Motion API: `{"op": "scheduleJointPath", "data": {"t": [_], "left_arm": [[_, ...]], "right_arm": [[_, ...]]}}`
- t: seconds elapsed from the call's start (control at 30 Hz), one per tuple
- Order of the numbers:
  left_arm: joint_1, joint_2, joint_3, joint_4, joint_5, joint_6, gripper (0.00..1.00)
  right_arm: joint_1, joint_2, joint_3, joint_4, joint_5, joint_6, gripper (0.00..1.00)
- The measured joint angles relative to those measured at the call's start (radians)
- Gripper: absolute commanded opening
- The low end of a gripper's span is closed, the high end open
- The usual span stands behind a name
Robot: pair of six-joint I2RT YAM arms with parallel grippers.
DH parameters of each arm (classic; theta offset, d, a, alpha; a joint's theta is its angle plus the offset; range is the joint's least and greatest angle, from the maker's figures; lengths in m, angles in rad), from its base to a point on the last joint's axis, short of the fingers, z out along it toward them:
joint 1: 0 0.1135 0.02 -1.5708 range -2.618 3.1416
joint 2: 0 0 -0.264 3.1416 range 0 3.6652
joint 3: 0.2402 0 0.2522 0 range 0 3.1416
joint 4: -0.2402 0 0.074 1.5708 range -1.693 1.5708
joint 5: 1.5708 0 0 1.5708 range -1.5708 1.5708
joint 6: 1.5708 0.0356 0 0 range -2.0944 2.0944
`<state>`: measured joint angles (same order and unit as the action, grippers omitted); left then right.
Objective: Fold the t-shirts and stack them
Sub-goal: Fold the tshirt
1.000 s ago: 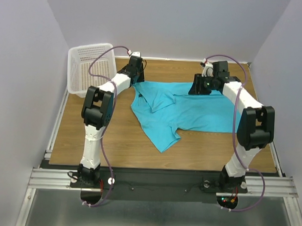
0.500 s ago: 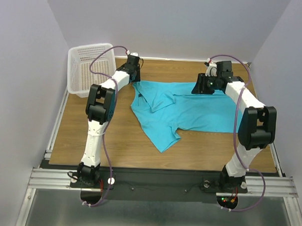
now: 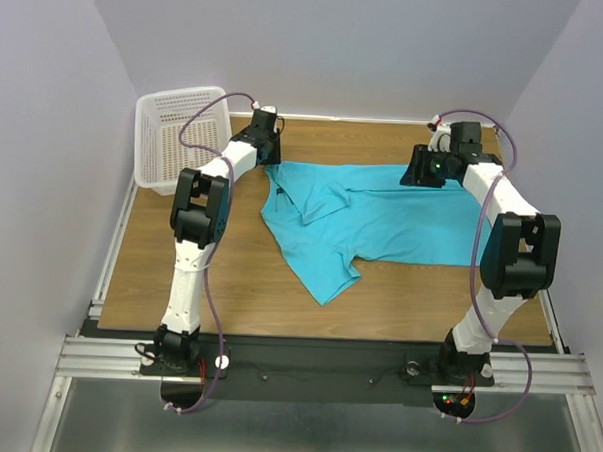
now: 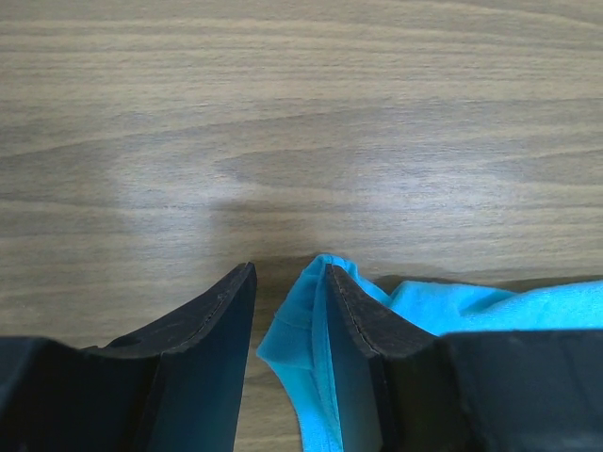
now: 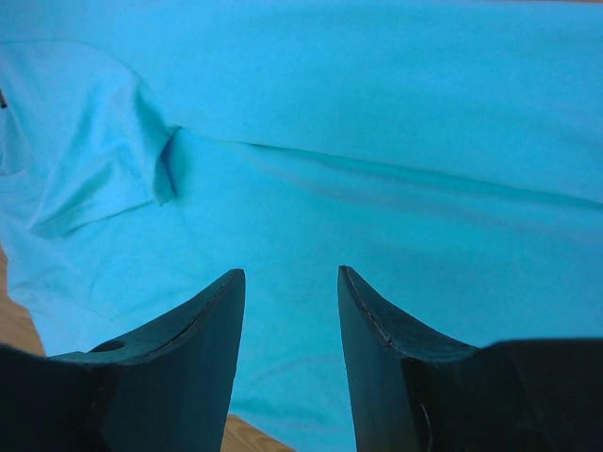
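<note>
One turquoise t-shirt point(image 3: 382, 220) lies spread on the wooden table point(image 3: 199, 272), a sleeve pointing toward the near edge. My left gripper point(image 3: 271, 162) is at the shirt's far left corner. In the left wrist view it point(image 4: 289, 270) is open, and a raised fold of the shirt point(image 4: 303, 311) sits between the jaws against the right finger, apart from the left one. My right gripper point(image 3: 418, 176) hovers over the shirt's far edge. In the right wrist view it point(image 5: 289, 273) is open, with flat cloth point(image 5: 377, 141) below and nothing held.
A white mesh basket point(image 3: 176, 130) leans at the far left corner of the table, just left of my left arm. Purple-grey walls close in on the left, the right and the far side. Bare wood point(image 4: 283, 113) lies beyond the left fingers.
My right gripper has slid to the right along the shirt's far edge. My left arm has shifted slightly and its gripper stays at the shirt's corner. The shirt has not moved.
</note>
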<state>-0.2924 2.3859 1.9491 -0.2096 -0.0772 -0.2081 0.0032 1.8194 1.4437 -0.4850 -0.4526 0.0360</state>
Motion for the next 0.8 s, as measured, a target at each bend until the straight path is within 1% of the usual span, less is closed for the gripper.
{"op": "scheduleJointPath", "data": {"t": [0.3,0.5,0.63,0.8], "left_arm": [[0.009,-0.01,-0.014,0.011,0.032,-0.014,0.47],[0.013,-0.052,-0.031,0.019,0.055,-0.023,0.48],[0.013,-0.086,-0.032,0.037,0.087,-0.03,0.47],[0.013,-0.09,-0.024,0.024,0.106,-0.033,0.47]], "right_arm": [[-0.079,0.003,0.005,0.0,0.07,-0.047,0.5],[-0.135,0.027,0.04,0.001,0.092,-0.064,0.5],[-0.157,0.037,0.041,0.001,0.102,-0.067,0.5],[-0.169,0.047,0.041,0.0,0.106,-0.067,0.5]]}}
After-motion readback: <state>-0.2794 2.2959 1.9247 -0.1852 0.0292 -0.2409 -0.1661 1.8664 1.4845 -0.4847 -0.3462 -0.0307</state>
